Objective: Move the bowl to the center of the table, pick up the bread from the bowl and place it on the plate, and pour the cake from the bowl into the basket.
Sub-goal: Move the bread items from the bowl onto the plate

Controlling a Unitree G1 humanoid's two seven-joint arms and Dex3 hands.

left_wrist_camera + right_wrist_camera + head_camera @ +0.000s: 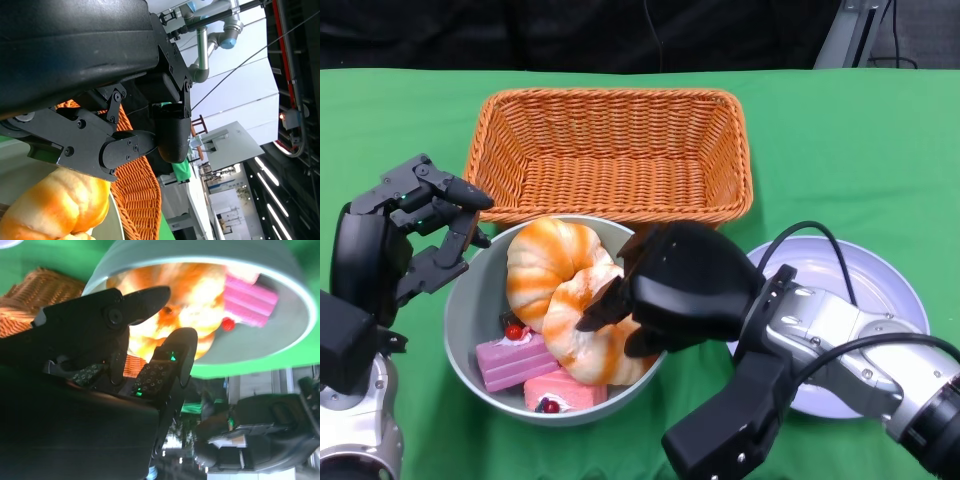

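Right hand [665, 290] fingers [150, 297] on bread [575, 290]; left hand [415, 235] closed beside bowl [470, 320].

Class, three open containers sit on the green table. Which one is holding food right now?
The grey bowl, nearest the robot: it holds the twisted bread and pink cake slices. The wicker basket behind it and the white plate beside it show no food.

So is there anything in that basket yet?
No, the head view shows the basket holding nothing, while the bread and cake sit in the bowl.

head view overhead; wrist views close, sharing bowl [470, 310]
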